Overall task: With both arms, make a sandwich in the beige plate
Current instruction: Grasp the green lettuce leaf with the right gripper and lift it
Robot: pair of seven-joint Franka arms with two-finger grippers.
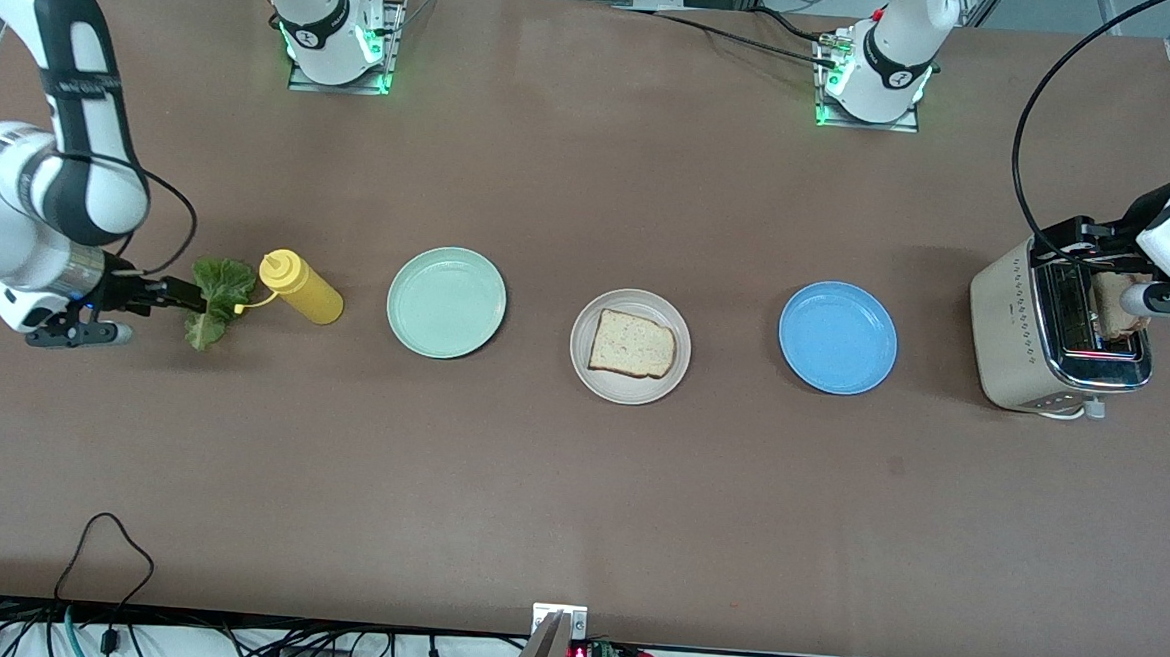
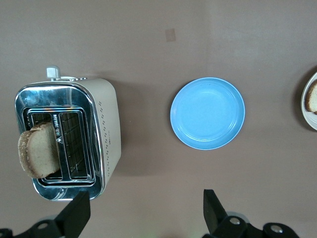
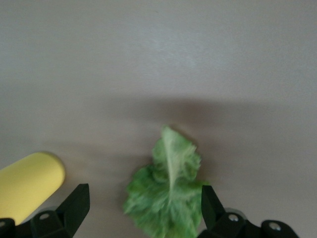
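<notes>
Both grippers stood spread, holding nothing. From the front, the right gripper [image 1: 181,295] hung at the crinkly green lettuce leaf [image 1: 216,299] beside a yellow squeeze bottle [image 1: 302,288], toward the right arm's end of the brown table [image 1: 577,488]. One square bread slice [image 1: 632,345] lay on the round beige plate [image 1: 583,360], between a mint green plate [image 1: 446,302] and a blue plate [image 1: 838,338]. Cables ran along the table's near edge.

In the left wrist view, the left gripper [image 2: 146,213] hovered beside a cream toaster [image 2: 106,136] with a second bread slice [image 2: 39,151] standing in its slot.

In the right wrist view, the leaf sat between the fingers [image 3: 74,206].

beige plate [image 2: 312,106] cut by left wrist view's edge, lettuce leaf [image 3: 166,201] blurred, partly cropped
</notes>
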